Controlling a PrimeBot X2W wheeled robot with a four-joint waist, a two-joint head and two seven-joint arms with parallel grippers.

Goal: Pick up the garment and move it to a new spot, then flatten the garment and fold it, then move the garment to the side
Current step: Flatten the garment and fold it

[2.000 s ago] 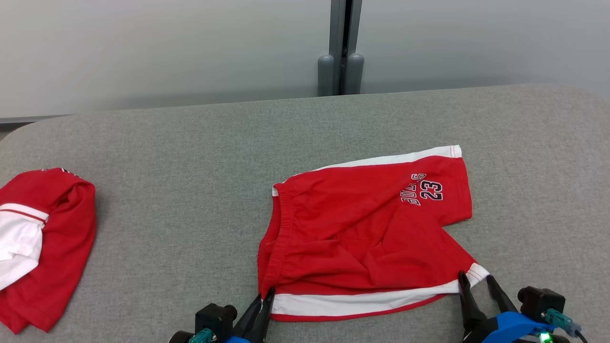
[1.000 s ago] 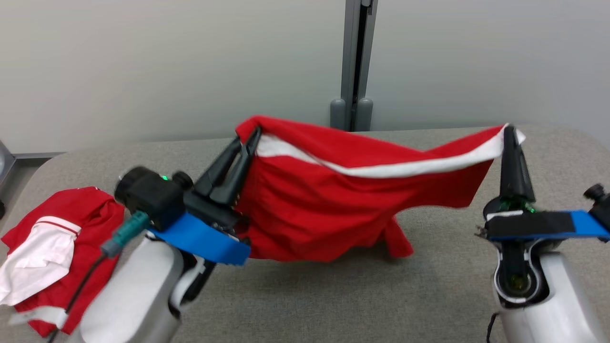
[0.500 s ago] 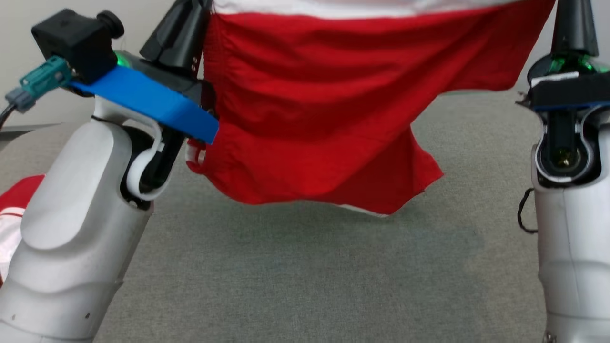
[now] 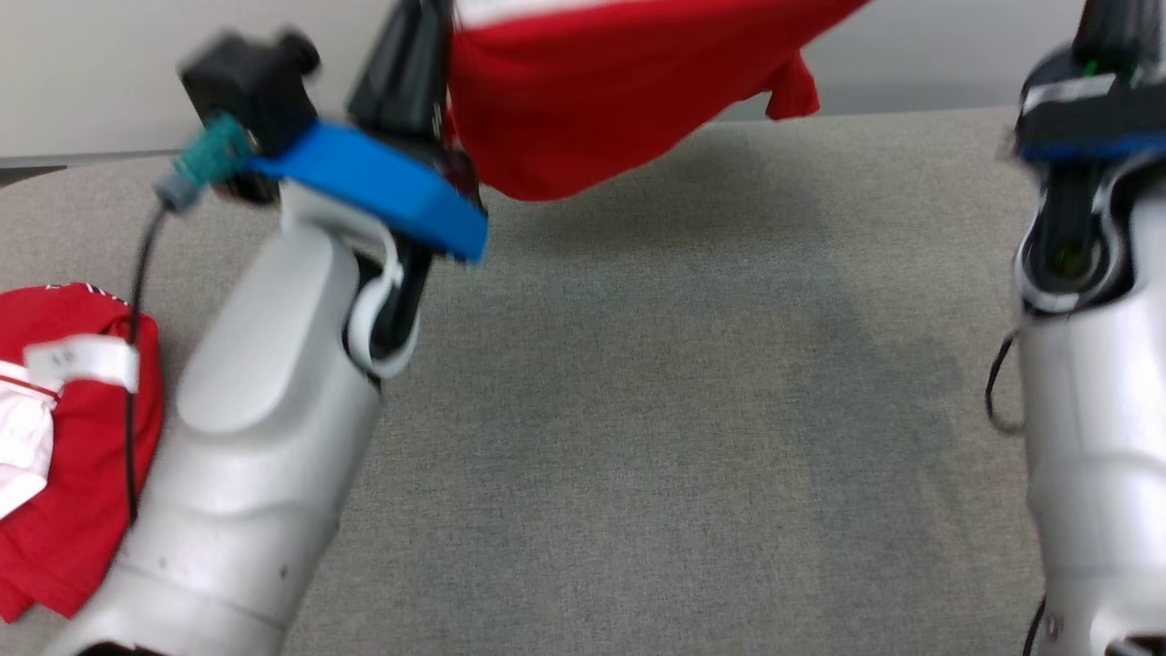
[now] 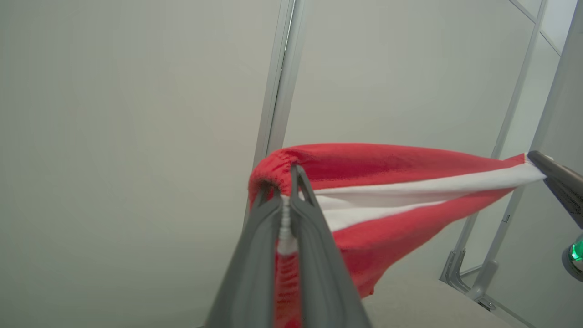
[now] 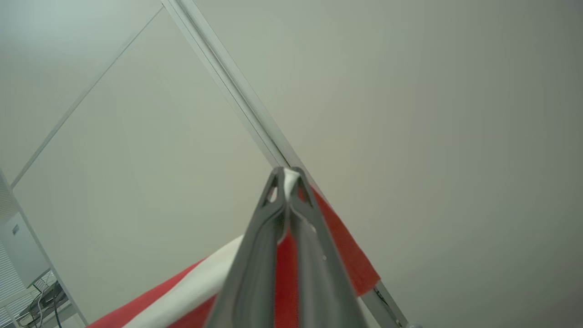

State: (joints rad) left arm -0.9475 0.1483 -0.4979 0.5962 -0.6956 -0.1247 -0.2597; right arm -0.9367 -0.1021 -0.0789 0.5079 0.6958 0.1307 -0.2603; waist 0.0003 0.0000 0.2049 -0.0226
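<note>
Head view shows the grey counter (image 4: 683, 410) with the red garment (image 4: 601, 100) hanging in the air above it, stretched between both hands. Another red and white cloth (image 4: 73, 510) lies at the counter's left edge. The left hand (image 5: 286, 182) is clenched on the garment's waistband corner, and the right hand (image 6: 286, 175) on its white-trimmed corner.

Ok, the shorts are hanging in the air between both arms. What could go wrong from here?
The left fingers pinch only the waistband edge and the right fingers a white-trimmed corner; a hard stretch could pull the shorts free. The cloth sags between the arms, so it may land bunched on the table. Another red garment lies at the table's left; setting down there could tangle them.
</note>
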